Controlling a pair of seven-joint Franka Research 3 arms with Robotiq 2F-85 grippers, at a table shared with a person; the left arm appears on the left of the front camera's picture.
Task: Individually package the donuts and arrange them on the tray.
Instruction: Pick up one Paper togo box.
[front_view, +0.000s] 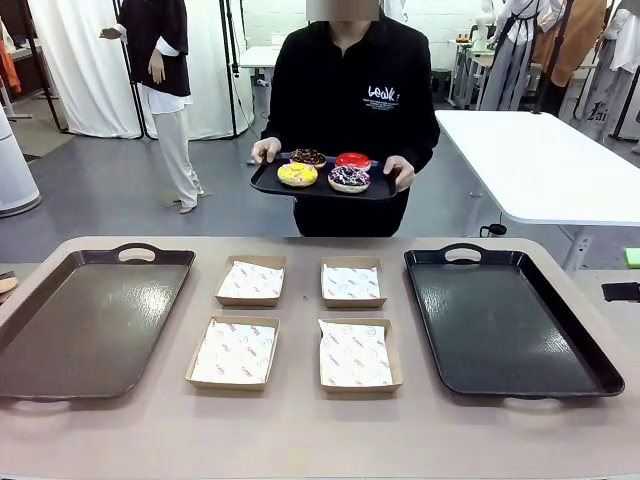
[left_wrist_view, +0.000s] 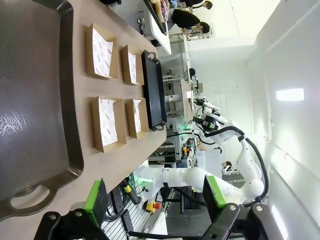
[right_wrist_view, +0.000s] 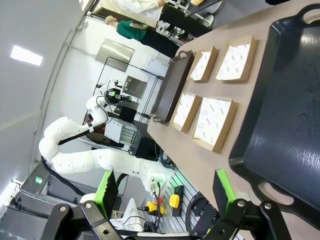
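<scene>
Front view showed 4 iced ring donuts (front_view: 349, 178) on a small black plastic tray (front_view: 320, 193), carried by a person beyond the table. They looked soft, light and sticky-topped, so the bare sides seemed the safest hold. The left gripper (left_wrist_view: 155, 195) and right gripper (right_wrist_view: 166, 192) stood spread and empty.

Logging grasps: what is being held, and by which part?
The person's hands grip the small black tray of four iced donuts by its short ends. The left pincer and right pincer are open, empty.
</scene>
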